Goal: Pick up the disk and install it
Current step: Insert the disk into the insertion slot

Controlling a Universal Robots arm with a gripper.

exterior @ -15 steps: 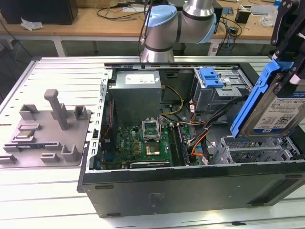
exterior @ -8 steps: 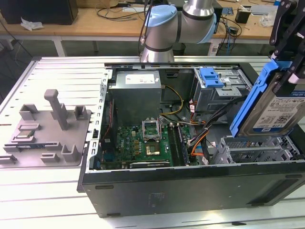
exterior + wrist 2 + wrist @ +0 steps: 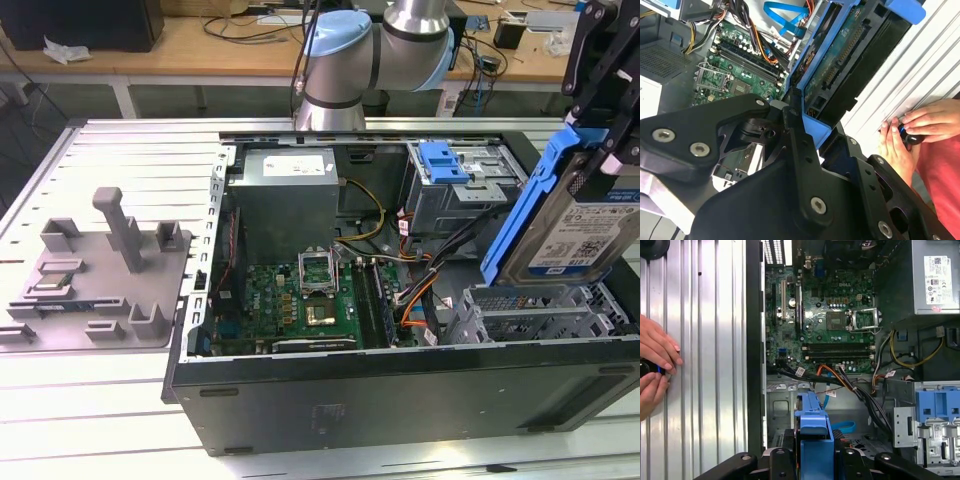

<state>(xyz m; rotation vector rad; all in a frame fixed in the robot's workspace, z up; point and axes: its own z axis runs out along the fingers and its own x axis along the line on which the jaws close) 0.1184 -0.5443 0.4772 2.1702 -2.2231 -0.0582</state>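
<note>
The disk, a silver drive with a white-and-blue label in a blue carrier rail, hangs tilted at the exterior view's right. It is above the lower metal drive cage of the open computer case. My gripper is shut on its upper end. In the second wrist view the black fingers clamp the disk, whose green circuit side and connector show. In the first wrist view the disk's blue edge stands out from the gripper over the case's interior.
The open case holds a motherboard, a power supply, cable bundles and an upper cage with a blue bracket. A grey fixture lies at the exterior view's left. A person's hands rest on the ribbed table beside the case.
</note>
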